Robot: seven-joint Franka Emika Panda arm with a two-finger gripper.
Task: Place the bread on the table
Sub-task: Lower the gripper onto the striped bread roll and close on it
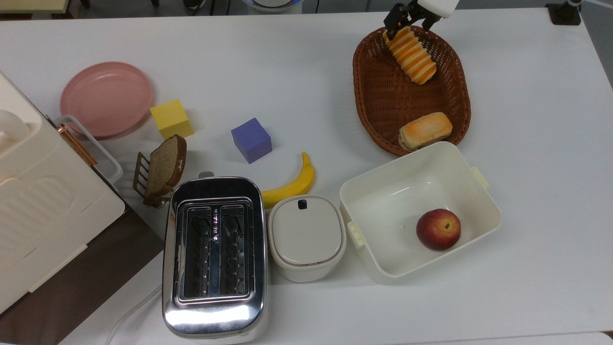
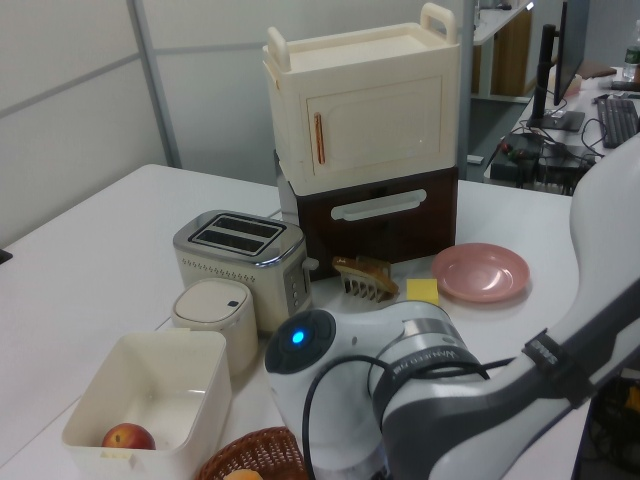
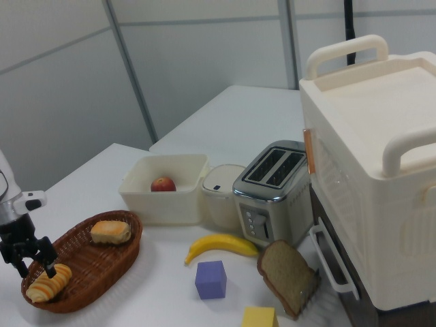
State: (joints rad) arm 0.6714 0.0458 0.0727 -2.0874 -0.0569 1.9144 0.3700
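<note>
White table (image 1: 306,57) bears basket (image 1: 378,96), toaster (image 1: 214,258), banana (image 1: 292,184).

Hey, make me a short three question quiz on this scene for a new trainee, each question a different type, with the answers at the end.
1. True or false: the bread lies on the table.
2. Which fruit sits in the white bin? A) banana B) peach C) neither
3. Fill in: in the right view, the gripper is above the bread's ____ end.

Key
1. False. It lies in the basket, beside a bun.
2. B. The peach; the banana lies on the table.
3. Left. The jaws stand open above it.
</note>
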